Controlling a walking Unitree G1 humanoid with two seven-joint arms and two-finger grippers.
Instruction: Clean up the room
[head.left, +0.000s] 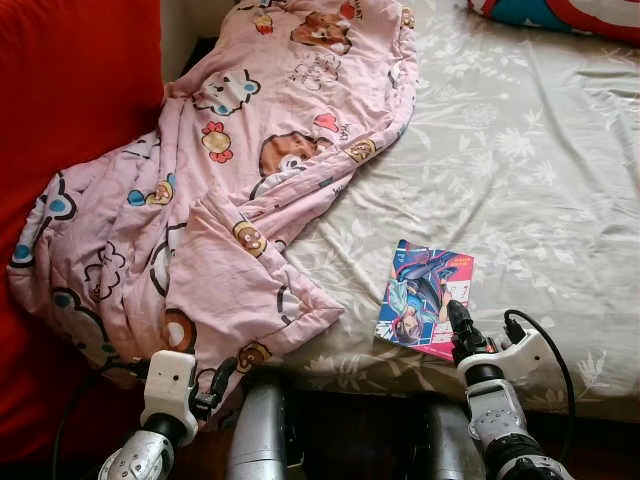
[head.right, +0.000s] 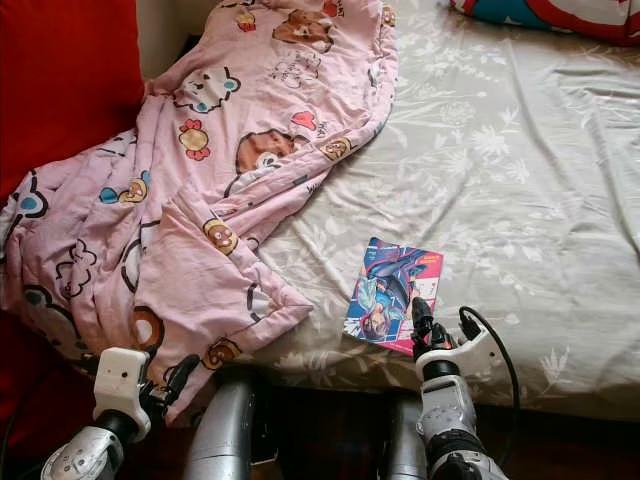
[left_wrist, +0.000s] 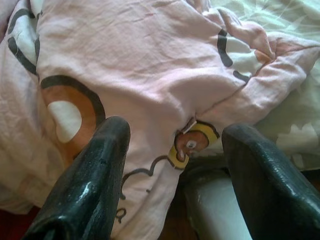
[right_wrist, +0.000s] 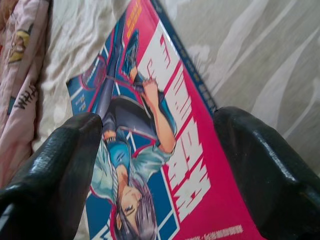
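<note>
Our right gripper (right_wrist: 155, 165) is right over the near end of the comic book (head.left: 425, 298), and in the wrist view its two black fingers (right_wrist: 55, 165) are spread wide, one on each side of the cover, with nothing clamped between them. From the head camera we see that gripper's tip at the book's near edge, close to its right corner; whether it actually touches the cover we cannot tell. The book lies flat on the bed sheet (head.left: 520, 170), near the front edge of the mattress, its blue and pink cover face up with a drawn long-haired figure on it.

Over on the other side, our left gripper (left_wrist: 172, 165) is raised at the bed's front edge, fingers (left_wrist: 87, 175) parted too, pointing at the pink blanket (head.left: 230, 170). Nothing is caught between them; the cloth with its cartoon bear print hangs just ahead of the tips, draped over the mattress edge.

Widening out, the blanket sprawls crumpled from the near left corner of the bed up toward the far side, patterned with bears and other cartoon animals. Its folded corner lies just beside the book, a strip of pale leaf-patterned sheet between them. A red surface (head.left: 70, 90) rises along the left, the blanket spilling against it. A red, white and blue pillow (head.left: 570, 15) sits at the far right corner of the bed.
</note>
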